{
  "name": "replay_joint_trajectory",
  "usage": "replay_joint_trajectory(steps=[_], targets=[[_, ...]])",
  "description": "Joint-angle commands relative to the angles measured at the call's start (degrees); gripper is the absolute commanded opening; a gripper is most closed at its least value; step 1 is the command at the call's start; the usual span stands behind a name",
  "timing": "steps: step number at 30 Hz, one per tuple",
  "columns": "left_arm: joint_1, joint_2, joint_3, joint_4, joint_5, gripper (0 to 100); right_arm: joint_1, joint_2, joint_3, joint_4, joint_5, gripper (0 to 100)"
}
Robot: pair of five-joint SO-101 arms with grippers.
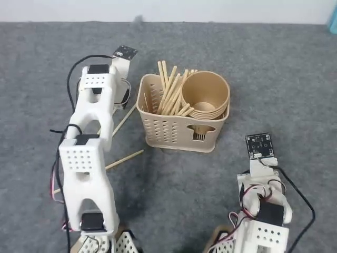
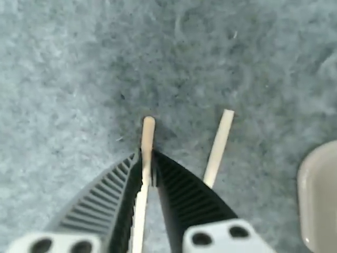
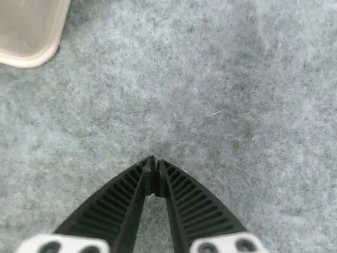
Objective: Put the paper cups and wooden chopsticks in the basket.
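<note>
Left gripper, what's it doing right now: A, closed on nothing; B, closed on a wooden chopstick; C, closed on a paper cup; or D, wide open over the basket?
B: in the left wrist view the left gripper is clamped on a chopstick, with a second chopstick lying loose beside it.

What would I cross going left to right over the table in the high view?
Left arm → loose chopstick on the carpet → basket → chopsticks standing inside it → stacked paper cups → right arm.
</note>
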Motion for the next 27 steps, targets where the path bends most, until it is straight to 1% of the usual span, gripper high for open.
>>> replay_joint_trajectory(steps=[1,3,5,9,13,18,22,26,27], targets=[[-0.2,1.7,-5.6,4.4,-0.2,13,0.0,-0.6,-0.8,0.4,0.8,0.6],[-0.3,2.8,-7.7,6.2,0.1,19,0.0,-0.6,-0.8,0.4,0.8,0.6],[-0.3,4.0,-9.3,6.9,0.2,21,0.0,-0.6,-0.8,0.4,0.8,0.6],[0.1,6.2,-11.7,6.9,0.2,15,0.0,-0.6,-0.8,0.4,0.8,0.6],[0.8,8.0,-13.7,8.4,0.2,1,0.0,-0.6,-0.8,0.4,0.8,0.6],[2.1,10.6,-16.2,12.7,0.2,1,0.0,-0.6,-0.8,0.4,0.8,0.6],[1.6,10.5,-18.6,17.1,0.2,1,0.0,-0.6,-0.8,0.4,0.8,0.6],[0.0,8.0,-25.1,24.8,0.2,1,0.0,-0.6,-0.8,0.4,0.8,0.6],[-0.5,7.0,-26.9,25.1,0.3,1,0.0,-0.6,-0.8,0.4,0.8,0.6]])
